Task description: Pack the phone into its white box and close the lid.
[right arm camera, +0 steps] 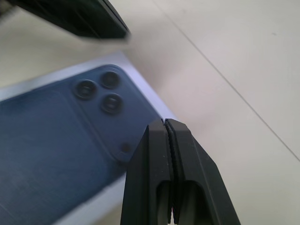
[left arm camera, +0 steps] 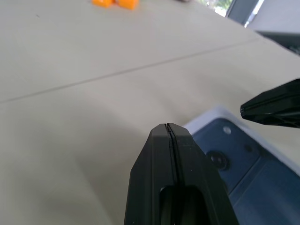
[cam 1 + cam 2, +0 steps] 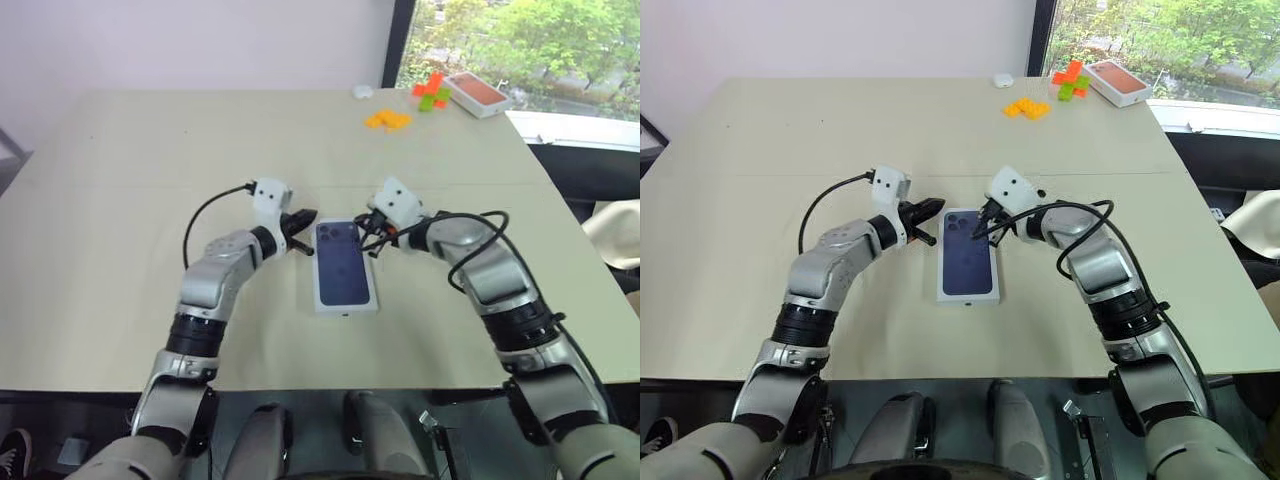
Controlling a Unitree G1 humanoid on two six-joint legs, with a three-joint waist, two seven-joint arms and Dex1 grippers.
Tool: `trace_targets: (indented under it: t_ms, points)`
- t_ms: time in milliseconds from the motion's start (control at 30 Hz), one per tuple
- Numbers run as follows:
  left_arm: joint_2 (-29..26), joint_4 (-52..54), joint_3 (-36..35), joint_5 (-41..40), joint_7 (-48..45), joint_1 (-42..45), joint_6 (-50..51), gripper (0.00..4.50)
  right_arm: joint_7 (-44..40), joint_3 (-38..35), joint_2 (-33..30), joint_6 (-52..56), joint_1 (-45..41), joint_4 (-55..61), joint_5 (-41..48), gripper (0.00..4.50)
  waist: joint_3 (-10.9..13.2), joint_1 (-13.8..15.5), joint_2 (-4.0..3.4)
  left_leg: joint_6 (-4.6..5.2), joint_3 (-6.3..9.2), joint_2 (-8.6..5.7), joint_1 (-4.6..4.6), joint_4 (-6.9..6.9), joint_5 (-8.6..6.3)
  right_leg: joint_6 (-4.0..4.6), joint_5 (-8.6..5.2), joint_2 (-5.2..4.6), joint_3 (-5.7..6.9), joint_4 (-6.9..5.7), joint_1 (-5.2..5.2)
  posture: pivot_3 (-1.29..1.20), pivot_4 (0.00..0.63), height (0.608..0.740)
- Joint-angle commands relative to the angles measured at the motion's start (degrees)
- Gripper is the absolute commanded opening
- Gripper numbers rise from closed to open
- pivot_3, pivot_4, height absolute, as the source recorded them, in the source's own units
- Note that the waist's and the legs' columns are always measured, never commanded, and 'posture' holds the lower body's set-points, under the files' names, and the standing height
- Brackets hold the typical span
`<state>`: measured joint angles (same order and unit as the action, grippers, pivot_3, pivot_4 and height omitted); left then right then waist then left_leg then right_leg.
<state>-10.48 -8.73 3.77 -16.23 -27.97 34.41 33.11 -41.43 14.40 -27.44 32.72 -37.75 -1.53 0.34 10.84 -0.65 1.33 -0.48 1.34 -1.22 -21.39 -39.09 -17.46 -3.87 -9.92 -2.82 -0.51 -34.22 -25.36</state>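
We stood at a wide beige table [image 3: 150,160] set beside a window [image 3: 520,40] with green trees outside. Near the middle of the table lay the lid [image 3: 345,265], printed face up with its dark blue phone back, seated flat with a white rim showing all around; whether the white box sat under it, we could not tell, and we could not see the phone itself.

Our left gripper [image 3: 303,217] hovered just beside the lid's far left corner, its two black fingers pressed fully together and holding nothing; in the left wrist view the joined tips [image 2: 168,129] pointed toward that corner. Our right gripper [image 3: 980,234] came in from the other side beside the printed camera cluster at the lid's far end, its fingers likewise closed tight on nothing. Whether either tip actually touched the lid we could not tell.

Well apart, at the table's far right corner, sat an orange-topped box [image 3: 478,93], some orange and green blocks [image 3: 430,92], a pile of yellow-orange pieces [image 3: 386,119] and a small white object [image 3: 362,91].
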Motion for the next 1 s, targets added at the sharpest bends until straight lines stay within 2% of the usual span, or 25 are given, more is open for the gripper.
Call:
trace_targets:
  t_ms: [33,367,767,900,933,1000]
  points:
    - [-0.74,1.01,2.69,1.45,-1.93,-1.52,-0.39,0.0,-0.72,0.98,-0.86,0.37,1.67,2.24,-0.71,0.07,0.0,0.01,0.0,0.0,0.0,0.0,0.0,0.0,0.0,0.0,0.0,-0.01,0.0,0.0,0.0,0.0,0.15,0.74]
    - [-5.99,9.42,5.0,0.6,-5.89,-9.08,6.57,0.0,-9.38,3.9,-8.39,6.24,10.05,12.79,1.47,0.07,-0.09,-0.03,-0.07,0.02,0.03,0.03,0.22,0.0,-0.01,0.01,-0.03,0.02,0.01,0.01,0.24,0.0,0.15,0.74]
    - [-12.23,19.36,3.75,-4.97,-13.59,-15.34,9.58,0.0,-17.1,2.8,-13.18,13.77,12.42,20.39,9.34,0.07,-0.08,-0.03,-0.02,0.13,0.07,0.07,0.44,0.02,-0.09,0.01,-0.2,0.04,0.05,0.08,0.46,0.0,0.15,0.74]
    - [-15.76,19.79,-0.46,-7.76,-16.61,-16.65,8.05,0.0,-14.68,-2.57,-11.22,13.35,9.62,17.34,11.69,0.07,-0.06,-0.24,-0.03,0.13,0.05,0.08,0.41,0.02,-0.09,0.06,-0.24,0.04,0.04,0.06,0.42,0.0,0.15,0.74]
    - [-17.07,19.12,-2.63,-8.35,-17.23,-16.79,7.02,0.0,-12.62,-6.55,-9.07,15.64,7.48,14.91,13.92,0.07,-0.05,-0.2,-0.04,0.13,0.05,0.09,0.4,0.02,-0.09,0.07,-0.24,0.04,0.04,0.06,0.39,0.0,0.15,0.74]
    - [-19.77,16.67,-6.61,-8.21,-16.93,-16.44,5.58,0.54,-10.07,-13.61,-6.69,17.3,4.57,11.56,17.88,0.57,0.02,-0.42,-0.04,0.13,0.03,0.13,0.28,0.0,-0.09,0.11,-0.21,0.09,0.03,0.04,0.25,0.0,0.15,0.74]
